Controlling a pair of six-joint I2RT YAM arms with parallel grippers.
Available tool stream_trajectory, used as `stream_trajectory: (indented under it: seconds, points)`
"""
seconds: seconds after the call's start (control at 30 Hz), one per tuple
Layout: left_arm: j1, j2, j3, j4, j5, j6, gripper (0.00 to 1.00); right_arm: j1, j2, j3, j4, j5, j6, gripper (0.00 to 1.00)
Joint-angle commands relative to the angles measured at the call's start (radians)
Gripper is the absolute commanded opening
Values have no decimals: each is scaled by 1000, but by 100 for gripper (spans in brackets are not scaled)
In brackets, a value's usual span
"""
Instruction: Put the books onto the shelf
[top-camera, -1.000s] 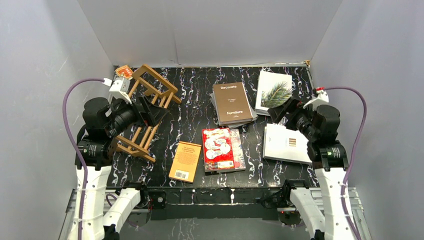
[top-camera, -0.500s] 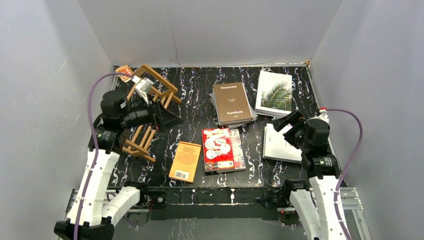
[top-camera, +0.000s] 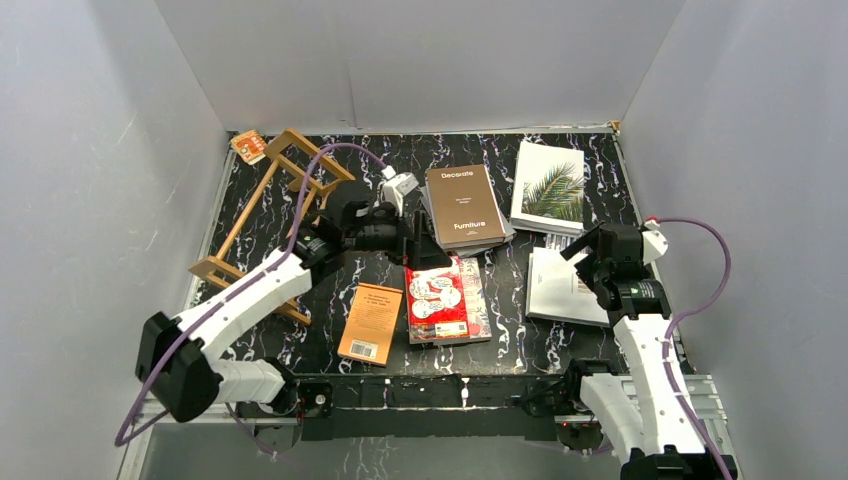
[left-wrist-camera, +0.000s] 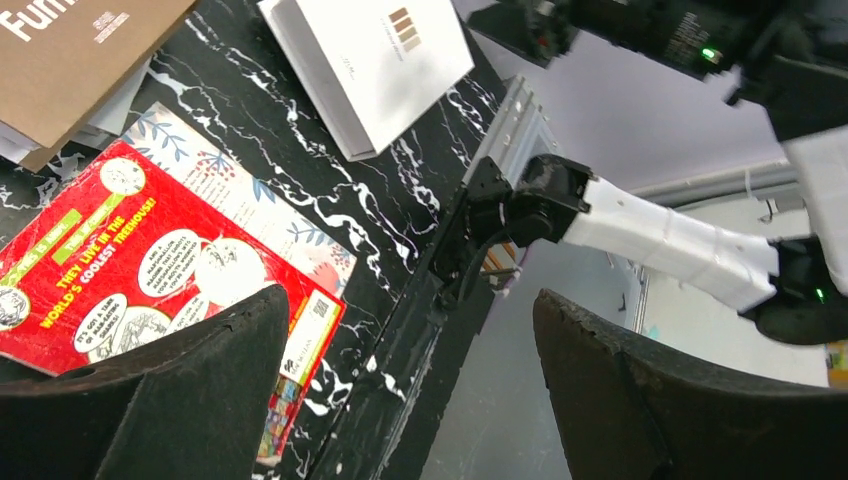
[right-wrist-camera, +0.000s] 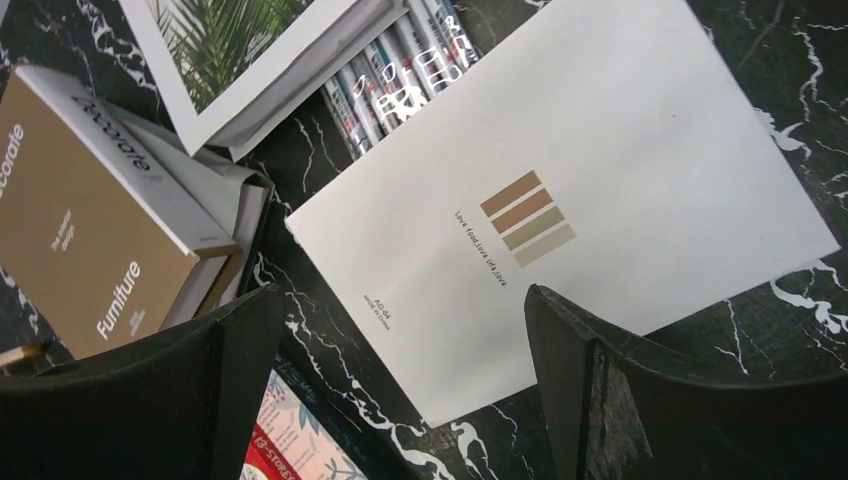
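Note:
The wooden slatted shelf lies tipped at the table's left side. Several books lie flat: brown "Decorate" on a grey one, the palm-leaf cover, a white one, a red illustrated one and an orange paperback. My left gripper hangs open over the red book's far edge, nothing between its fingers. Over the far part of the white book, my right gripper is open and empty.
A pack of markers lies between the palm-leaf book and the white one. A small orange card sits in the far left corner. Grey walls close in three sides. The left wrist view looks past the table's near edge.
My left arm has swung from the shelf at the left to the middle, above the red book. The right gripper has drawn back a little over the white book. Both stay open.

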Motion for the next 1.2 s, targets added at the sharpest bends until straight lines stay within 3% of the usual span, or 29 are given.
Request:
stream_trajectory:
  seconds: [0.0,0.23,0.4,0.53,0.67,0.73,0.87,1.07,1.17]
  points:
    - [-39,56,33,132,-96,-78,88,-9,-5,65,-46,142,91,99]
    - [-105,96,3,208,-109,-110,88,-38,7,13,-8,184,100,99]
    - [-134,165,36,218,-161,-157,88,-154,58,-13,58,127,45,99]
    - [-173,282,103,229,-227,-217,83,-261,56,-14,66,40,-30,99]
    - [-214,443,219,245,-235,-265,79,-270,16,-41,54,11,-47,98]
    - [-223,526,268,246,-254,-312,87,-270,-3,-61,51,-3,-51,97]
    - [-246,673,336,295,-249,-364,87,-270,-25,-98,40,-41,-41,92]
    - [-293,844,413,347,-253,-407,66,-271,-54,-145,29,-98,-32,90]
    - [-306,887,427,374,-266,-408,63,-272,-73,-169,32,-110,-34,85]
